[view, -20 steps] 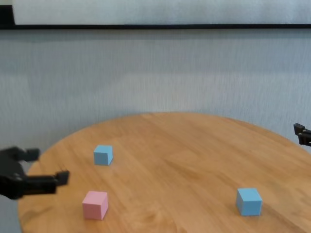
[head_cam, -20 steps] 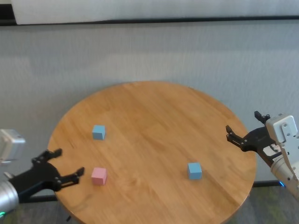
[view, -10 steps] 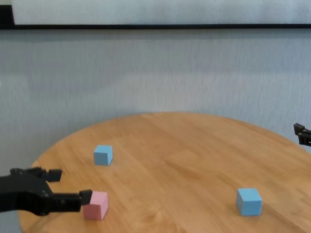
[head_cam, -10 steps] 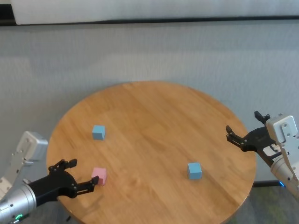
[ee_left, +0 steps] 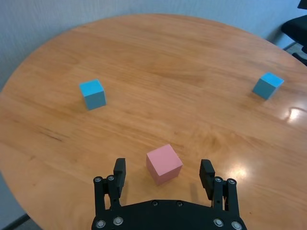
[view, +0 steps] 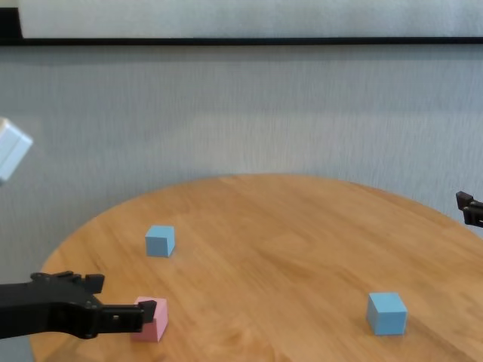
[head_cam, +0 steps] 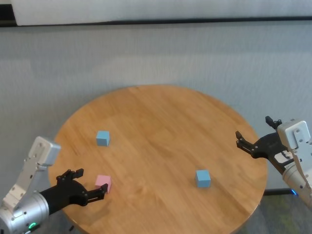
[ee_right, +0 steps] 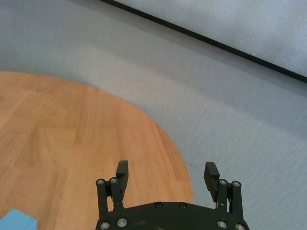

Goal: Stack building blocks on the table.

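Note:
Three building blocks lie apart on the round wooden table (head_cam: 161, 117). The pink block (head_cam: 104, 182) (ee_left: 164, 164) (view: 157, 326) sits near the front left edge. My left gripper (head_cam: 92, 179) (ee_left: 163, 166) (view: 122, 294) stands open low over the table, its fingers still short of the pink block and not touching it. One blue block (head_cam: 103, 138) (ee_left: 92, 93) (view: 160, 240) lies farther back on the left. The other blue block (head_cam: 203, 178) (ee_left: 267, 85) (view: 387, 313) lies at the front right. My right gripper (head_cam: 253, 127) (ee_right: 167, 167) hangs open past the table's right edge, holding nothing.
Grey carpet (head_cam: 161, 53) surrounds the table, with a white wall and black skirting (head_cam: 161, 20) behind. A dark chair base (ee_left: 297, 28) shows beyond the table's far side in the left wrist view. The table's edge (ee_right: 172, 153) curves just under my right gripper.
My left arm has come in over the front left edge, and its open fingers are nearing the pink block. The blocks and my right arm have not moved.

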